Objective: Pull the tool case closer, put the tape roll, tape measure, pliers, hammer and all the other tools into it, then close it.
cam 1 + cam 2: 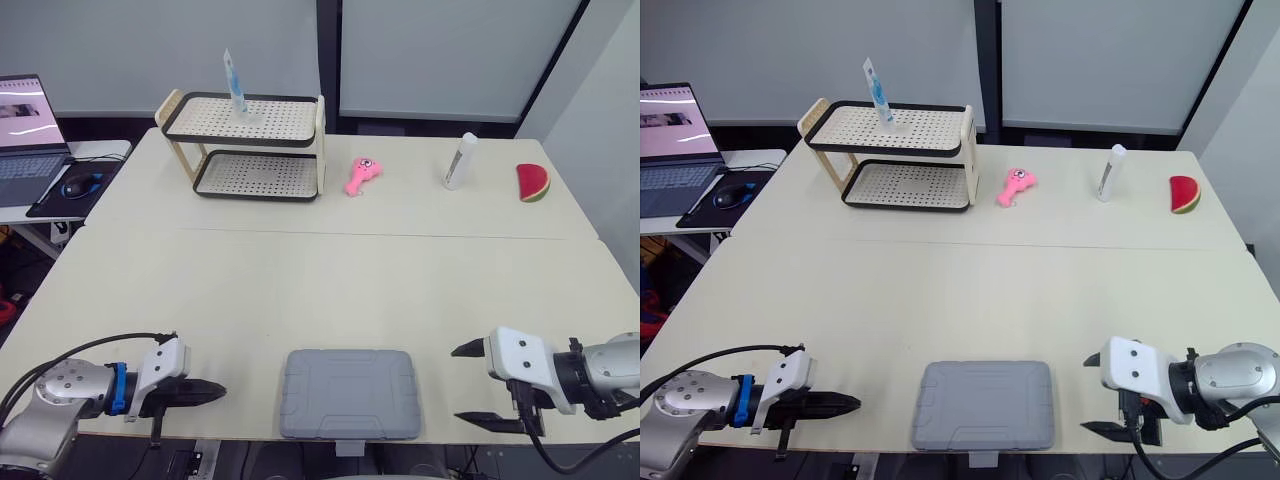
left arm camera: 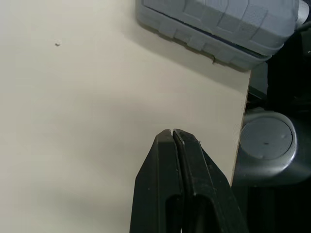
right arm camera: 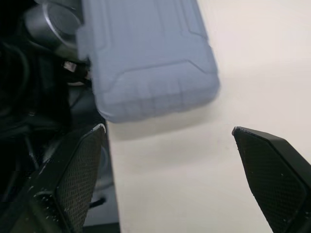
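Note:
A grey tool case (image 1: 348,393) lies shut at the table's near edge, in the middle, with its latch tab over the edge. My left gripper (image 1: 218,391) is shut, low over the table a short way left of the case; its fingers (image 2: 177,145) meet tip to tip. My right gripper (image 1: 466,384) stands open to the right of the case, with nothing between its fingers (image 3: 262,150). The case (image 3: 146,53) fills the far side of the right wrist view. No loose tools lie on the table.
A two-tier rack (image 1: 250,145) with a small blue packet on top stands at the back left. A pink toy (image 1: 362,176), a white tube (image 1: 459,161) and a watermelon slice (image 1: 533,183) sit along the back. A laptop (image 1: 25,130) and a mouse are on a side desk.

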You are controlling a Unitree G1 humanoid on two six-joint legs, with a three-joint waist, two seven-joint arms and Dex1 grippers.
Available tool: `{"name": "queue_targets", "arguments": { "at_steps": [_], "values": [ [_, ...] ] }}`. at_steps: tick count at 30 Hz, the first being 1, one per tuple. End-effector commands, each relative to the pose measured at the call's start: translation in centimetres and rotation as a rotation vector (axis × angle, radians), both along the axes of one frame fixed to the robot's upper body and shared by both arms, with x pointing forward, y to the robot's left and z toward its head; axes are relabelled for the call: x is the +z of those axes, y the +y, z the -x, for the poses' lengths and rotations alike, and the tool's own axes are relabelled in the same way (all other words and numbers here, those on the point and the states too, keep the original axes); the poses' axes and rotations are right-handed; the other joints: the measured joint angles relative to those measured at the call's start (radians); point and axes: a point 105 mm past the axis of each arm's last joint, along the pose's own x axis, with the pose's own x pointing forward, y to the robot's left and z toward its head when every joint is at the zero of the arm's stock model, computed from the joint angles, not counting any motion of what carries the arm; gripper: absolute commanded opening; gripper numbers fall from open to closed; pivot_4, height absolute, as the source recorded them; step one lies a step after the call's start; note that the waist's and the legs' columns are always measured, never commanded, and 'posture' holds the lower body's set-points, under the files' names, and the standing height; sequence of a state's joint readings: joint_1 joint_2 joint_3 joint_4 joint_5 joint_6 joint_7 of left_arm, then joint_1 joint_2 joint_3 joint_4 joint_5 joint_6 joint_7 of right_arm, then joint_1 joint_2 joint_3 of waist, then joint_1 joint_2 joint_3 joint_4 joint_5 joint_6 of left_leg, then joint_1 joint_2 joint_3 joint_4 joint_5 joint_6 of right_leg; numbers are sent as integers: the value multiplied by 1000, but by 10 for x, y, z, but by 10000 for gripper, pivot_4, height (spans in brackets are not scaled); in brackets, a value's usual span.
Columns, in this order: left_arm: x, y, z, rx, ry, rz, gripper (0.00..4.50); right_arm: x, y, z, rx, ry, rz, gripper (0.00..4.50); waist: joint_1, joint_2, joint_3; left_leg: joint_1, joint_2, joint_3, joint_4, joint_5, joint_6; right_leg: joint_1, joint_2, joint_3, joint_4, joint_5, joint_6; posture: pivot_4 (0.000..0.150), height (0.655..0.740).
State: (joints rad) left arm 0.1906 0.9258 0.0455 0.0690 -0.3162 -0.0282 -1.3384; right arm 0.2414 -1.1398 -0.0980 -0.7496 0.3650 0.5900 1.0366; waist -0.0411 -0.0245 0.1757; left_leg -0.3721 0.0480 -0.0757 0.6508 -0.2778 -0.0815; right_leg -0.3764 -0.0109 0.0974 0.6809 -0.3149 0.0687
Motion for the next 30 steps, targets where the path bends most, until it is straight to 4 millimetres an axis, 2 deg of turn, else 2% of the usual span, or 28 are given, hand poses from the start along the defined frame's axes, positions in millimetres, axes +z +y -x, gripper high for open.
{"name": "queue_targets", "arguments": {
  "at_steps": [1,6,9,14,19,30],
  "values": [
    [-1,-22,-2,-44,-48,10,0,-12,7,-7,23,-48,16,40837,1,0,0,0,0,0,0,0,0,0,0,0,0,1,-2,1500,7350],
    [-13,-50,-5,-79,-88,1,0,-40,16,-16,49,-66,70,25665,2,0,1,-1,0,0,-1,0,0,-1,0,0,-1,1,-2,1500,7350],
    [-20,-62,-10,-90,-107,-15,0,-50,18,-16,78,-57,97,19822,8,0,1,-2,-1,0,-1,0,0,-2,0,0,-1,1,-2,1500,7350],
    [-23,-84,-14,-111,-129,11,0,-55,25,-15,119,-43,100,10384,8,0,1,-2,-1,-1,-1,0,0,-2,0,0,-1,1,-2,1500,7350],
    [-24,-94,-13,-133,-126,24,0,-58,32,-10,136,-22,83,169,9,1,1,-2,-1,-1,-1,0,0,-1,0,-1,-1,1,-2,1500,7350],
    [-20,-100,-20,-117,-153,34,0,-57,36,-7,138,4,63,169,12,1,1,-2,-1,-1,0,0,0,0,-1,-1,-1,1,-2,1500,7350]
  ]
}}
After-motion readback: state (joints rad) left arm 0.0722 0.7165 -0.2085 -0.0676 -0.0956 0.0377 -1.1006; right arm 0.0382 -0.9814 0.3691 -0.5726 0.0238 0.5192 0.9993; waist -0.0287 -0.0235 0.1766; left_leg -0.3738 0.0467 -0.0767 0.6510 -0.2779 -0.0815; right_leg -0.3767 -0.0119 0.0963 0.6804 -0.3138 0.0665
